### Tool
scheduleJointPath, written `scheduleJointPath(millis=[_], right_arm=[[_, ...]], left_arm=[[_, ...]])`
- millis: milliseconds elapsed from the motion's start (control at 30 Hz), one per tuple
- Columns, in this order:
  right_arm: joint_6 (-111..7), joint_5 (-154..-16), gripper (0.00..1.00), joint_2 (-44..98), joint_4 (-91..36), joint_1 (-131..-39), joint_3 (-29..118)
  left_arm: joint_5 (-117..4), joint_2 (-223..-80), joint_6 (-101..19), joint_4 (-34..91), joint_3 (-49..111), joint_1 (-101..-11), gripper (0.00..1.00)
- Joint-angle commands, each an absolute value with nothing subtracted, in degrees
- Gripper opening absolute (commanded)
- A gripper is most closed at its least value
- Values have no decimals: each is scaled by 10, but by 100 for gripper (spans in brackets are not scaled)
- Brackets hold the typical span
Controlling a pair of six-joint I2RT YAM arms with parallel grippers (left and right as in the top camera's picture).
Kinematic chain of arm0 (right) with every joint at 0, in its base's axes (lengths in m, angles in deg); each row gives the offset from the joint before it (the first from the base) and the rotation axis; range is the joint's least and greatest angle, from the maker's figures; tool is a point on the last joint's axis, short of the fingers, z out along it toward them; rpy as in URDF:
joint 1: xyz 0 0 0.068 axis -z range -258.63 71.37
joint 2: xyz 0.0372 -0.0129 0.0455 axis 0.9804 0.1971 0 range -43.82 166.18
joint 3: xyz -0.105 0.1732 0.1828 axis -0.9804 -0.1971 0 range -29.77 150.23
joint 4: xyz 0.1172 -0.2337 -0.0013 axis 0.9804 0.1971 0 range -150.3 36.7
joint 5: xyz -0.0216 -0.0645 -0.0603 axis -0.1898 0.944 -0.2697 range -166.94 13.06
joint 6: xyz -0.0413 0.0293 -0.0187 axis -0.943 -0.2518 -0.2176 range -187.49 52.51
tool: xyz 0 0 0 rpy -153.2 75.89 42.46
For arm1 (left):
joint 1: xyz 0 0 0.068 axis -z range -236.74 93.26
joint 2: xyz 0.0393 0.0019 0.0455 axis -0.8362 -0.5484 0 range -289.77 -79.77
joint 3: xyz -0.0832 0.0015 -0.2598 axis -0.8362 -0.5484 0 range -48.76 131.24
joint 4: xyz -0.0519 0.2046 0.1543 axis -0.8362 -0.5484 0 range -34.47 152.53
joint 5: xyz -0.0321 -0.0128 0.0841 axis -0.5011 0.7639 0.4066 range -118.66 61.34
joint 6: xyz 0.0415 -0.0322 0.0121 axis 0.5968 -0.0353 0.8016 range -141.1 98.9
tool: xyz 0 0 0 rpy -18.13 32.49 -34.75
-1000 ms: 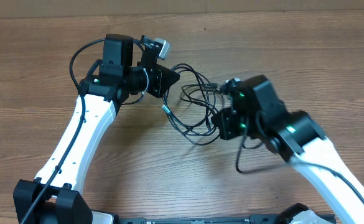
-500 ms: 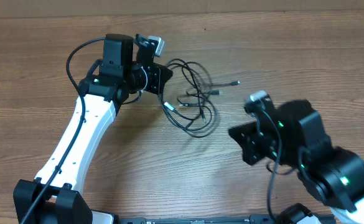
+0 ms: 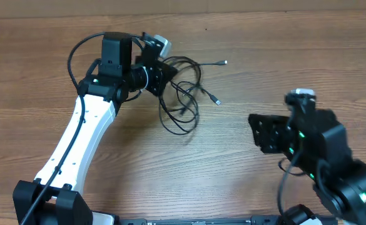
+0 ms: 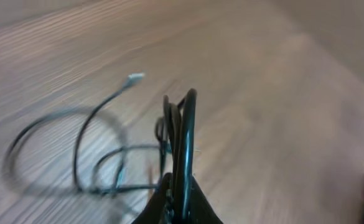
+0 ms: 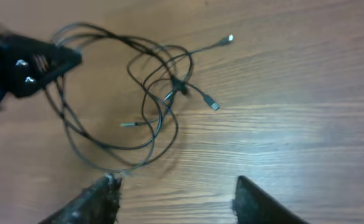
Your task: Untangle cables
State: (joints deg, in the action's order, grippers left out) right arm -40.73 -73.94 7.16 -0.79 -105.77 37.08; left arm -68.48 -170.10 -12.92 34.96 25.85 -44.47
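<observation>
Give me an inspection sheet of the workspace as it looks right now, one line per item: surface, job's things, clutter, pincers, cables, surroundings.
Surface: wooden table, bare wood grain, no spills or marks seen.
Job's things: thin black cables, looped over one another in a loose tangle; two plug ends hang free above the wood on the tangle's right.
Clutter: nothing seen.
Grippers: left pincer shut on cables, several strands pinched together; right pincer open, empty, well clear of the tangle.
Cables: arm wiring arcs above the left arm, apart from the tangle.
Surroundings: pale strip beyond the table's far edge; otherwise nothing seen.
</observation>
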Motion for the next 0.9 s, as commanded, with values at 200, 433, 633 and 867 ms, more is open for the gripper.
scheduleJointPath(millis=[200,433,633,867], right_arm=[[-371,-828,71,233,-94,-1057,378],[-234,-833,73,319,-157,-1057,378],[-195,-892,73,356,-176,-1063,378],[-126,-897,70,413,-153,-1073,377]], left_arm=[[-959,-1681,-25,412,260,-446,4],[-964,-1666,-145,496,260,-448,4],[-935,-1648,-295,627,260,-451,4],[-899,-1647,-488,802,260,-457,4]])
